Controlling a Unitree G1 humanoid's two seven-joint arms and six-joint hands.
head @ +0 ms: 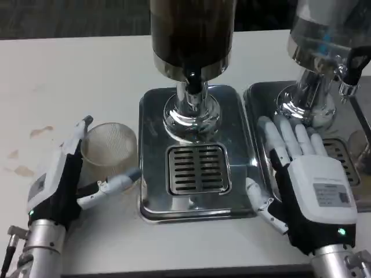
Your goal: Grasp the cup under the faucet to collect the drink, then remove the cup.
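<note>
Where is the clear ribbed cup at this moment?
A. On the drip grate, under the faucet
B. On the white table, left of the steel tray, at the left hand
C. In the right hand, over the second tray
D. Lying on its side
B: the clear ribbed cup stands upright on the white table, left of the steel tray, between the fingers of the left hand.

Dark drink dispenser tank cropped at top edge; second clear dispenser cut off at right; left robot hand hides part of the ribbed clear plastic cup.
</note>
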